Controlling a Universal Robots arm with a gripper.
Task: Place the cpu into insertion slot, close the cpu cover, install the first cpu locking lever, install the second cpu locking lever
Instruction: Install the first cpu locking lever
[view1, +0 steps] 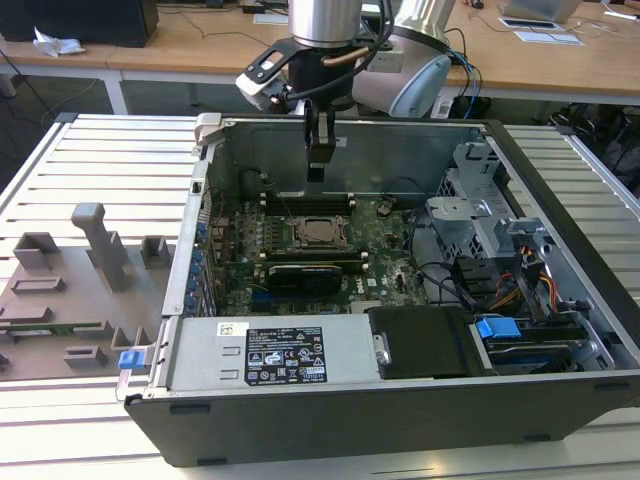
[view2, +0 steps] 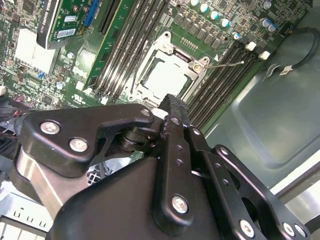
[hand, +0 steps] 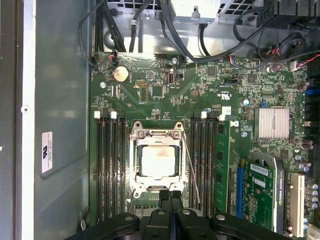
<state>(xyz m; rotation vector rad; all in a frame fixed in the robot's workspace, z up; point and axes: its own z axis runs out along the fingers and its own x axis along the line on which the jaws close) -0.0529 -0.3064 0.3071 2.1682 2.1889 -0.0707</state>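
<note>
- Now the gripper (view1: 316, 174) hangs over the middle of the board (hand: 165, 85), with its fingers (hand: 164, 196) pressed together and holding nothing.
- The cpu (hand: 159, 162) lies in its slot, with the cover (hand: 135, 165) down around it.

Bright, even light; soft shadows, mild blur.

cpu cover (hand: 134, 167) edge hidden behind jaws, arm (view1: 325, 20) cropped

**Chip seated, frame down around it**

The chip (hand: 159, 162) lies flat in its socket on the green board (hand: 165, 95), and the metal frame (hand: 156, 134) sits closed around it. A thin wire lever (hand: 190, 165) slants alongside the frame. My gripper (hand: 170, 194) hangs at the socket's edge, fingertips pressed together and holding nothing. Memory slots (hand: 111, 165) flank the socket.
</note>
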